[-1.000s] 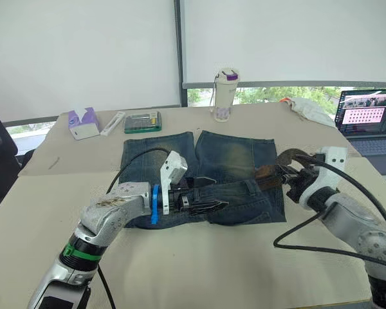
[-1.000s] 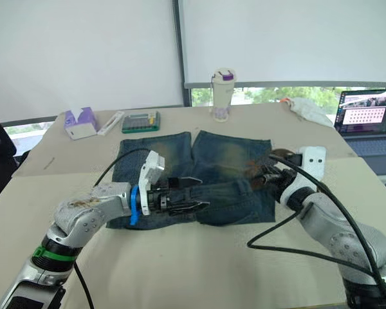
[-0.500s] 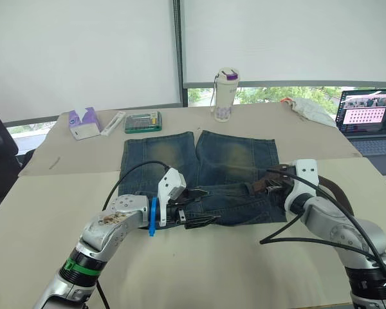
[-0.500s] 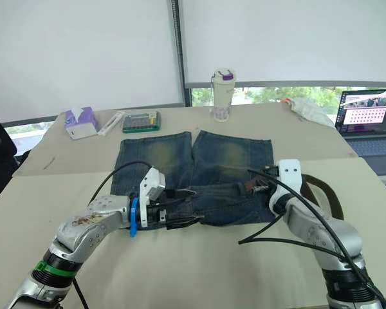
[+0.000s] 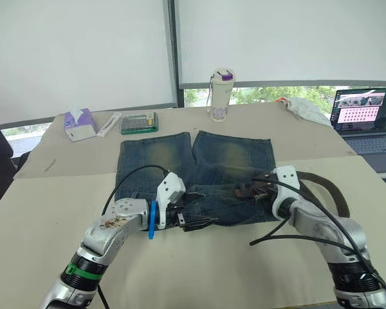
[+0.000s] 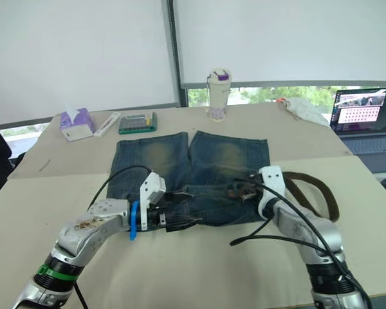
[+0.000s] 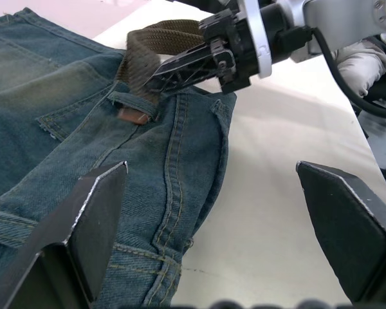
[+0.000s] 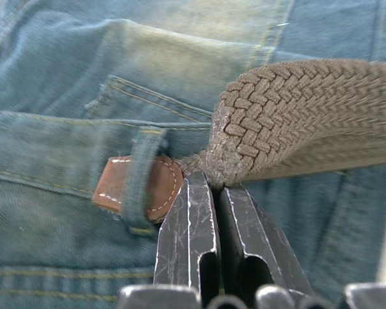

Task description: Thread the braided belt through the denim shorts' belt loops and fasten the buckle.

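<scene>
Since a second ago our right gripper (image 8: 209,193) has lowered the long dark brown braided belt (image 8: 289,119) toward the waistband of the blue denim shorts (image 5: 199,174) lying flat on the beige bench (image 5: 51,193), jaws pinched narrow on the weave, and the reddish-brown leather tip (image 8: 138,187) now sits under the first narrow denim belt loop (image 8: 138,180), so we judge threading has just begun. Our left gripper (image 7: 206,225) rests at the waistband with jaws spread wide, holding nothing; the rest of the belt trails off on the bench, and no containers hold anything relevant
</scene>
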Action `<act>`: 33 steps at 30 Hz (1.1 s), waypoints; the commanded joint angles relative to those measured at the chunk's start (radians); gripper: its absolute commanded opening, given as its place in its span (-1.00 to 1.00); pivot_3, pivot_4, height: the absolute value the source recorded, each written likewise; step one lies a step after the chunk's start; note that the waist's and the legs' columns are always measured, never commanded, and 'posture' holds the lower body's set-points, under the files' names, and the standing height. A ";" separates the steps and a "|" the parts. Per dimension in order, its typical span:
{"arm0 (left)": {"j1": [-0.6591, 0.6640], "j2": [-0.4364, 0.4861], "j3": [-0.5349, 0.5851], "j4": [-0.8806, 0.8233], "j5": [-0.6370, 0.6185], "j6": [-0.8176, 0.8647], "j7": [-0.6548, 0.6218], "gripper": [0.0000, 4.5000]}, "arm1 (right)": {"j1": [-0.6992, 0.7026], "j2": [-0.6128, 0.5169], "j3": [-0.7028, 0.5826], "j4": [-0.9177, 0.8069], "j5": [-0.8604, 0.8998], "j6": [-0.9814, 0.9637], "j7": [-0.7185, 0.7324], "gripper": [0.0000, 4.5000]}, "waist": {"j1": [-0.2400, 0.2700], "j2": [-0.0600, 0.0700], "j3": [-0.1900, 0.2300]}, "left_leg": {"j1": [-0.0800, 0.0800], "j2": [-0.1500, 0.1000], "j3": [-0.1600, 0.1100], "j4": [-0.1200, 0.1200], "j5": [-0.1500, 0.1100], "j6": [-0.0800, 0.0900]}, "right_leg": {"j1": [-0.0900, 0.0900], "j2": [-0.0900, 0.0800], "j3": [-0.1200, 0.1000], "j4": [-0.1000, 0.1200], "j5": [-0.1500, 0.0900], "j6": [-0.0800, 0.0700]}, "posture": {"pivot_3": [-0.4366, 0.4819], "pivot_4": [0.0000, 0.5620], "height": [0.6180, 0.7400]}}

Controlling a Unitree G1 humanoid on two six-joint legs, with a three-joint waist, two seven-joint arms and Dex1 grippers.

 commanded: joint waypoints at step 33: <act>-0.167 -0.384 0.474 0.226 -0.511 0.629 0.489 0.00 | 0.056 0.323 -0.220 -0.226 0.524 0.078 -0.031 -1.00 | -0.011 0.002 -0.001 | -0.004 -0.002 0.000 0.000 0.004 -0.006 | -0.010 -0.001 0.002 0.007 0.001 -0.001 | -0.05 -0.47 1.00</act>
